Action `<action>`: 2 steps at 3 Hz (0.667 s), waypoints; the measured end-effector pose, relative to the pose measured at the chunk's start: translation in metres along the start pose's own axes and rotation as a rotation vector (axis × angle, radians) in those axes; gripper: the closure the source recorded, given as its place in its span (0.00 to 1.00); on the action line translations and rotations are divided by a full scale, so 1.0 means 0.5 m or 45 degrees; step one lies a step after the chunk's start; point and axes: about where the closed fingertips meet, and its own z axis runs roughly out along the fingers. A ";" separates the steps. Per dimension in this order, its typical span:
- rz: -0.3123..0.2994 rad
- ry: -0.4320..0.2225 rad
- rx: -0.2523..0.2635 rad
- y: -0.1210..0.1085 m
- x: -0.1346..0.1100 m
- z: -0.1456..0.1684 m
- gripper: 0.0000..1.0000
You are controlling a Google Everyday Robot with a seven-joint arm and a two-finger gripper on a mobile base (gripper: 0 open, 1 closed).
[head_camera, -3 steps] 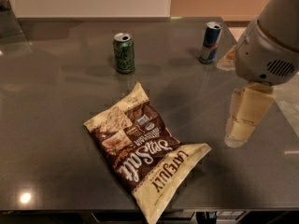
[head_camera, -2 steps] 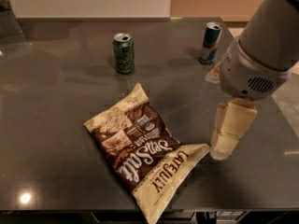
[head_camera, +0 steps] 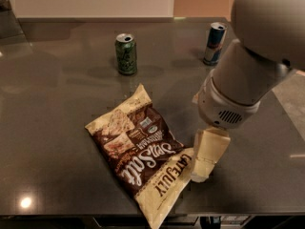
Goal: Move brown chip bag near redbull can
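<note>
The brown chip bag point(head_camera: 143, 154) lies flat on the dark table, front centre, with its cream "LATE JULY" end toward the front edge. The redbull can point(head_camera: 214, 43) stands upright at the back right. My gripper point(head_camera: 204, 164) hangs from the big white arm at the right, pointing down, its cream fingers right beside the bag's near right corner, touching or almost touching it. The arm's bulk hides part of the table between the bag and the can.
A shorter green can point(head_camera: 126, 54) stands upright at the back, left of the redbull can. The dark grey table point(head_camera: 52, 89) ends under the bag's near corner, which sticks out past the edge. A white wall panel runs behind the table.
My arm has swung left and toward the front, bringing the gripper from well right of the bag down to its near right corner. The bag and both cans have not moved.
</note>
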 end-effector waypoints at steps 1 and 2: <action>-0.016 -0.003 -0.051 0.020 -0.010 0.038 0.00; -0.057 -0.002 -0.103 0.047 -0.023 0.067 0.00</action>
